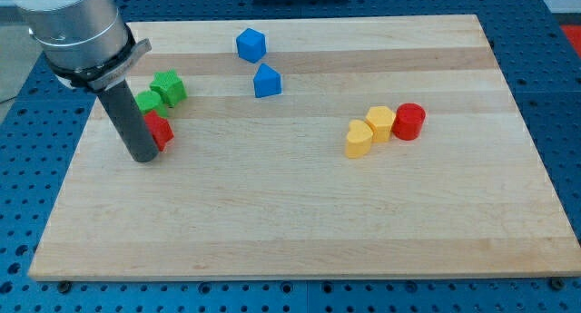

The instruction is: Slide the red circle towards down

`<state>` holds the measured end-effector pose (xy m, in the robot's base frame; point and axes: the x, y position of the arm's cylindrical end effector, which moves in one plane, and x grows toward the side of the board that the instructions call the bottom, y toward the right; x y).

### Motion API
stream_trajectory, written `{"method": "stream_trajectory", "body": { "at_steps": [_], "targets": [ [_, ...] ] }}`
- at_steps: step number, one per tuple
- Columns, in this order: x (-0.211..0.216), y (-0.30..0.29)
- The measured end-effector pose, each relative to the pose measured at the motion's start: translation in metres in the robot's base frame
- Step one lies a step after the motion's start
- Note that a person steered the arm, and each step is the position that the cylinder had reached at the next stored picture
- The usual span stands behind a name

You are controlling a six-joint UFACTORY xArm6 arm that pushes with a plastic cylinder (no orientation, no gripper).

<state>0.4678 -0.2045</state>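
Note:
The red circle [409, 121] is a short red cylinder at the view's right of the wooden board [300, 222]. It touches a yellow block [381, 122] on its left. My tip [145, 158] is at the view's left, far from the red circle. The rod stands right against another red block [161, 130], partly hiding it.
A yellow heart-shaped block [359, 139] sits left of the yellow block. Two green blocks [168, 88] [148, 102] lie just above the red block by my tip. A blue block [251, 44] and a second blue block [267, 81] are at the top middle.

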Motion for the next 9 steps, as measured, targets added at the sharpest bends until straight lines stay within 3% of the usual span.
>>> {"method": "stream_trajectory", "body": {
  "at_steps": [1, 2, 3, 4, 5, 7, 8, 9],
  "targets": [
    [0.004, 0.0],
    [0.063, 0.021],
    [0.116, 0.088],
    [0.127, 0.196],
    [0.125, 0.304],
    [0.077, 0.496],
    [0.03, 0.538],
    [-0.007, 0.517]
  ]
}}
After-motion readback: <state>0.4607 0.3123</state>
